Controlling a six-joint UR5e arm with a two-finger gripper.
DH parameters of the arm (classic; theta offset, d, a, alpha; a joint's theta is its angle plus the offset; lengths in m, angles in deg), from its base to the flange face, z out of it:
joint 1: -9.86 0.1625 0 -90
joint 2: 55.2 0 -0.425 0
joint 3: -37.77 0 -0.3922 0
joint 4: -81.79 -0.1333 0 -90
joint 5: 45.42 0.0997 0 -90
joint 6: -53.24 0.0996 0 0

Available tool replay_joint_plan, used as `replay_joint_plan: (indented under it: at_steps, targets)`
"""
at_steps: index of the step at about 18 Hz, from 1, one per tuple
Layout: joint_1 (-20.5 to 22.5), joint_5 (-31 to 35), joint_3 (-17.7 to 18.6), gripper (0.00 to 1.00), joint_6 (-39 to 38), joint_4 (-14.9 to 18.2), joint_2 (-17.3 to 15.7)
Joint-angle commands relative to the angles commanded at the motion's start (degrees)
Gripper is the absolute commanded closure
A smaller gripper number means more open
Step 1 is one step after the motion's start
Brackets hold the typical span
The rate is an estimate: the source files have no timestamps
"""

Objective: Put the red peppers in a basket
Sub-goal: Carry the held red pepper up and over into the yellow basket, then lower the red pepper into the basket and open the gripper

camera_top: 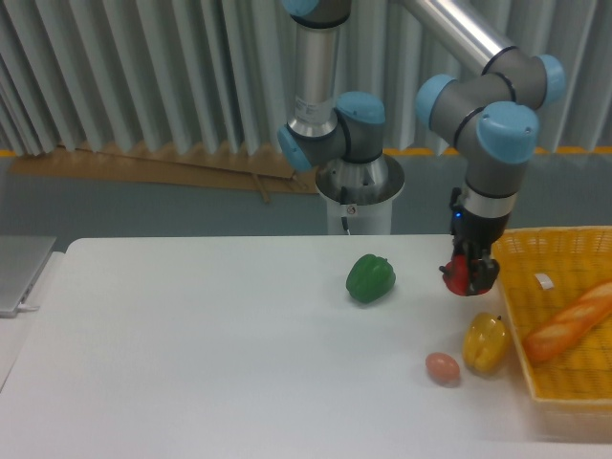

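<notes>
While pincer (470,273) grips red pepper (466,277), basket (559,316) adjacent.

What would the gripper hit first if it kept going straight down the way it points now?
Probably bare white table. The gripper, shut on the red pepper, points down just left of the yellow basket; the yellow pepper looks nearer the camera, though depth is unclear.

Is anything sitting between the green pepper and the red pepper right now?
No. In the camera view, only bare white table separates the green pepper from the red pepper in the end effector.
</notes>
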Motion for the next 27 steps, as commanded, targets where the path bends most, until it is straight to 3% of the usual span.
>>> replay_joint_plan:
  at_steps: [8,15,23,27]
  targets:
    - [5.6,0.1,-1.6,0.65,12.0,-0.2,0.8]
    - [6.7,5.3,-4.6,0.65,19.1,-1.3,2.1]
    - [7.7,10.9,-5.5,0.65,23.5,-8.4,5.6]
    - [7.7,12.5,-5.8,0.65,23.6,-8.8,6.5]
